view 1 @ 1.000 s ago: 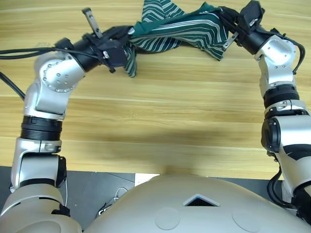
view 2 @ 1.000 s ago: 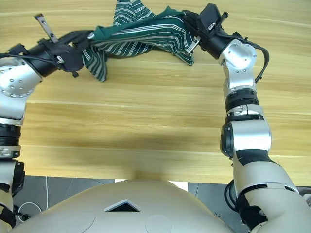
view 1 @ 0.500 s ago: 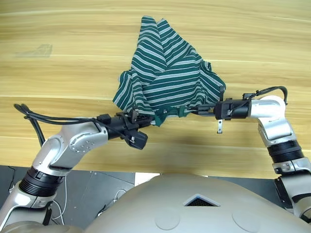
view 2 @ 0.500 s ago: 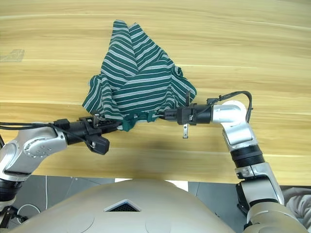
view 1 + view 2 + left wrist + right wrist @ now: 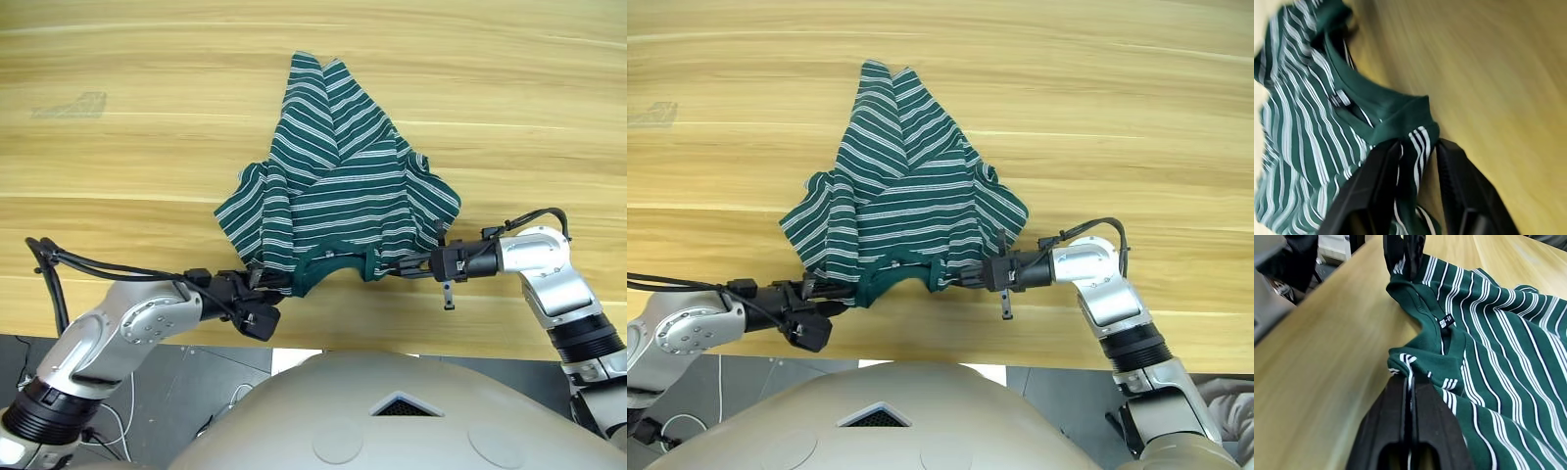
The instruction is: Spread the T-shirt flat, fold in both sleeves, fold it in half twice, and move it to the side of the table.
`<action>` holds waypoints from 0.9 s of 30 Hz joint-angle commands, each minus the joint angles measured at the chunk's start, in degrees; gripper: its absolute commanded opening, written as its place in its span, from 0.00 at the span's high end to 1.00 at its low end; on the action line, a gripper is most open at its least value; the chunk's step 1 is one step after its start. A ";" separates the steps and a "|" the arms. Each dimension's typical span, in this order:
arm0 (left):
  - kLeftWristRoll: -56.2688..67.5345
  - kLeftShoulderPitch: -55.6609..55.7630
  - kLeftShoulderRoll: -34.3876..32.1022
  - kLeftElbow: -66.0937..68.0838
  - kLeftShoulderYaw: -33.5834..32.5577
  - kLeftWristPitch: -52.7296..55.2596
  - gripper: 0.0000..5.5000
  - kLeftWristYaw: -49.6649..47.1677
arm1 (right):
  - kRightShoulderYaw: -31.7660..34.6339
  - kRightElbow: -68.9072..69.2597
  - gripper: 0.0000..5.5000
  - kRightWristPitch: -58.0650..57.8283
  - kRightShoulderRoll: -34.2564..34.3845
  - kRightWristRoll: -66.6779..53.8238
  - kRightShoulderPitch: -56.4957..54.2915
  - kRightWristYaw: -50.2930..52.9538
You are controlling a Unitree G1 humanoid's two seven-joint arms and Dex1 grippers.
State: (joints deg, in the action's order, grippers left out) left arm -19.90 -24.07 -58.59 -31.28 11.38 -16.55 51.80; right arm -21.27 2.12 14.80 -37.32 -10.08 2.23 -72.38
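jaws of left gripper (image 5: pixel 263 282) let go of the t-shirt and those of right gripper (image 5: pixel 394 266) pinch it on wooden table (image 5: pixel 147 147).

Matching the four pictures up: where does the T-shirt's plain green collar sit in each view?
Left eye view: collar at the T-shirt's near edge, between left gripper and right gripper.
Right eye view: same spot.
Left wrist view: just past the left gripper's fingers, at.
Right wrist view: between both grippers.
Shared landmark: the left gripper letting go of the T-shirt.

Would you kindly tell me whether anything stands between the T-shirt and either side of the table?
Nothing visible does. The left gripper is letting go of the T-shirt and the right gripper clamps it beside its collar on the table.
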 commanded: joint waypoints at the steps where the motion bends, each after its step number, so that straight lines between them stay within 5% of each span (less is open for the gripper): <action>1: 6.45 -2.74 -1.20 -2.76 -2.23 2.81 0.64 2.40 | -0.36 4.30 0.95 -4.02 -2.54 -3.59 2.19 -2.56; 5: 13.07 -4.55 -1.17 -2.75 -4.65 5.24 0.53 4.00 | -0.67 7.47 0.83 -10.79 -5.33 -7.37 3.90 -5.86; 13: 34.80 -4.26 0.34 -2.98 -15.74 10.40 0.52 7.55 | 2.55 9.27 0.56 -18.12 -5.36 -14.52 3.48 -6.99; 20: 19.29 13.24 9.66 17.29 -15.95 4.13 0.52 -9.62 | 8.44 -14.95 0.33 1.02 2.68 1.93 -9.74 11.31; 27: 8.16 17.61 10.45 28.26 -12.50 -2.80 0.52 -15.57 | 3.16 -32.04 0.11 18.31 2.40 21.96 -17.02 23.52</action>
State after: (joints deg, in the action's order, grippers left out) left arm -9.96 -7.57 -48.35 -4.55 -2.00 -18.13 36.84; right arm -16.10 -26.29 31.38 -34.57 7.33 -14.50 -50.02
